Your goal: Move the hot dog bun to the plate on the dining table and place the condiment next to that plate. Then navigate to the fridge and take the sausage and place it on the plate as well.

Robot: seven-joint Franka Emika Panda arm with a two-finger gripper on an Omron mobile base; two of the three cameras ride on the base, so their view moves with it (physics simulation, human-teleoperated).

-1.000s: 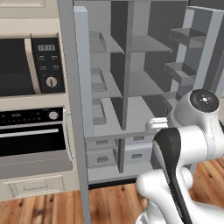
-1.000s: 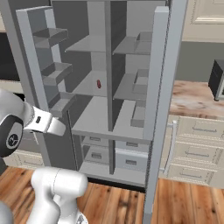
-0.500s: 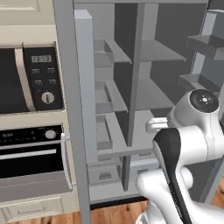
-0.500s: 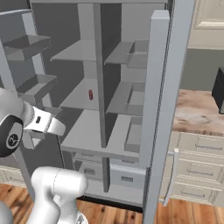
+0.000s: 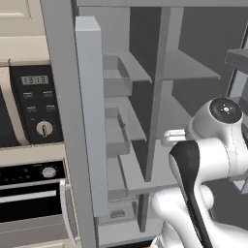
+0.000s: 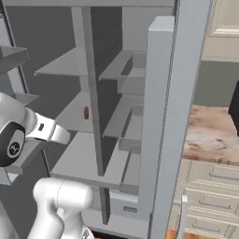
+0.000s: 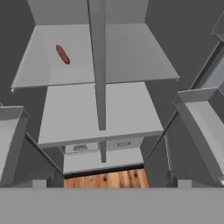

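The fridge point(image 5: 89, 121) stands open right in front of me, with grey shelves split by a central divider point(image 7: 98, 65). The sausage point(image 7: 62, 54) is a thin dark red cylinder. It lies alone on the upper left shelf in the hand view, and it is a small red shape on a middle shelf point(image 6: 86, 112) in the right base view. My arm point(image 5: 213, 145) is raised before the open compartment, well short of the sausage. The hand view looks down over the shelves, and nothing is held between the gripper's fingers.
The cream oven and microwave column point(image 5: 34, 97) stands left of the fridge. A marbled counter point(image 6: 210, 135) with cream drawers point(image 6: 210, 200) lies to the right. Door shelves point(image 7: 205, 122) flank the opening on both sides. Wood floor point(image 7: 105, 179) shows below the bottom drawers.
The whole picture has grown and shifted: the base has driven closer to the open fridge. The sausage stays on its shelf. The arm keeps its pose.
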